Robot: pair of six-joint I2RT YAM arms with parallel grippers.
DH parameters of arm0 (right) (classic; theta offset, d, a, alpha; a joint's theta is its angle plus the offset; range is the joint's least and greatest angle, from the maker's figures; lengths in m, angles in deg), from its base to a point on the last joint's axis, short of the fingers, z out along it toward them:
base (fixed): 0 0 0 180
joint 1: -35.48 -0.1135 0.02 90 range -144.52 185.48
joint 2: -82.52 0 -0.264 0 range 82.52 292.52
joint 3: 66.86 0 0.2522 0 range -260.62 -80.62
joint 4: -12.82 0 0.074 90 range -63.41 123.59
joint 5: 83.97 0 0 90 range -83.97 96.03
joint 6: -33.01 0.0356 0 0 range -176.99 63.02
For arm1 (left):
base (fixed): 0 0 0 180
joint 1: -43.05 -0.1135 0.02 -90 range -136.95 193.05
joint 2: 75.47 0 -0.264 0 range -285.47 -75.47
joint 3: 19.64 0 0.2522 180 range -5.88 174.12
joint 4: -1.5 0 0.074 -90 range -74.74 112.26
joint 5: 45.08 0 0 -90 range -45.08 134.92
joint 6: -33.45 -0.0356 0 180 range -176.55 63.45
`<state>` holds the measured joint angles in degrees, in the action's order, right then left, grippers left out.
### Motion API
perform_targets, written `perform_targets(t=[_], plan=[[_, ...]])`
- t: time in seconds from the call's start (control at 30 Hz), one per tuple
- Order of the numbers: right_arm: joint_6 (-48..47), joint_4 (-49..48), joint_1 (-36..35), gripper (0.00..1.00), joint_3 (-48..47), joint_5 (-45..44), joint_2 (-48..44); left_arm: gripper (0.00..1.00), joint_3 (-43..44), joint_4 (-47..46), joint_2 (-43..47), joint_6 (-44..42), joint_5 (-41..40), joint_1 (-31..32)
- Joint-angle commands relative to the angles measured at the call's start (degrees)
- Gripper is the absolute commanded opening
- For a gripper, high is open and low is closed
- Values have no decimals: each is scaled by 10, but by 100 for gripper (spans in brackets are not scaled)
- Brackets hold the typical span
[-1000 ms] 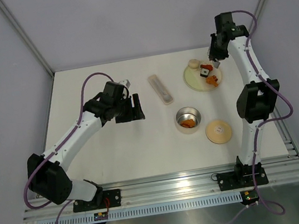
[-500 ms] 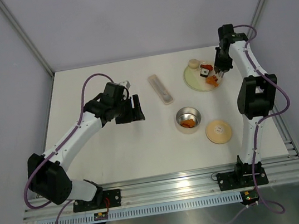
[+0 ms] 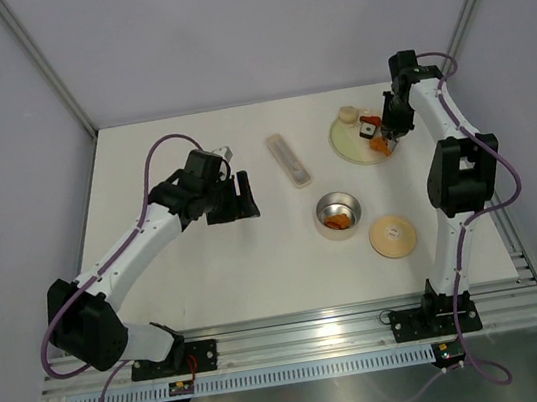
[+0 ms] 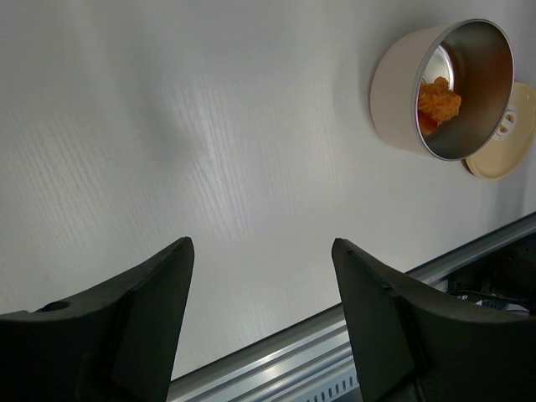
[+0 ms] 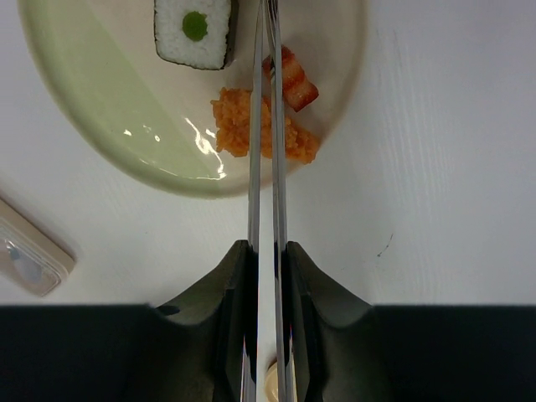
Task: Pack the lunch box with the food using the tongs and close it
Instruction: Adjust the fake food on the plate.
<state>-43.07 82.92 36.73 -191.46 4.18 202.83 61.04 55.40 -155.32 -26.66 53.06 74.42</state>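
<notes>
The tongs (image 5: 253, 167) are held by the right gripper (image 5: 266, 251), whose fingers squeeze the two thin silver arms almost together. This gives the arm a long, narrow reach into the plate. The arms run straight across an orange fried piece (image 5: 233, 126) and just beside a red-striped strip (image 5: 297, 84). The tips pass out of the wrist view, so it cannot be told whether they pinch anything. A rice roll (image 5: 193, 29) with a green centre lies just left of them on the pale green plate (image 5: 84, 100), at the far right of the table. The lunch box (image 3: 338, 215) stands open nearer, cream outside and shiny steel inside, with orange food in it. Its tan lid (image 3: 393, 236) lies just to its near right, probably kept off until packing ends. The left gripper (image 4: 264, 285) hangs wide open and empty, well to the left and out of the way.
</notes>
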Motion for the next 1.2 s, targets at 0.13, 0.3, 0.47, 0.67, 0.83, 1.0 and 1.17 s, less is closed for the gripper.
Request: perform_targets(t=[0.13,0.3,0.47,0.67,0.83,1.0,1.17], plan=[[4,-3,-10,25,0,16,-48,71,-8,-24,22,7,1,-3],[2,-2,-31,25,-5,44,-42,71,-11,-23,27,8,-1,-3],[4,4,-40,25,-14,47,-39,71,-11,-23,29,8,-1,-3],[0,11,-44,25,-9,51,-48,71,-6,-21,27,7,1,-3],[-19,23,-48,24,-18,63,-50,71,-3,-21,21,6,4,-3],[-36,35,-49,24,-38,69,-51,71,1,-22,16,6,6,-3],[-43,36,-48,25,-56,42,-51,71,2,-22,15,6,7,-3]])
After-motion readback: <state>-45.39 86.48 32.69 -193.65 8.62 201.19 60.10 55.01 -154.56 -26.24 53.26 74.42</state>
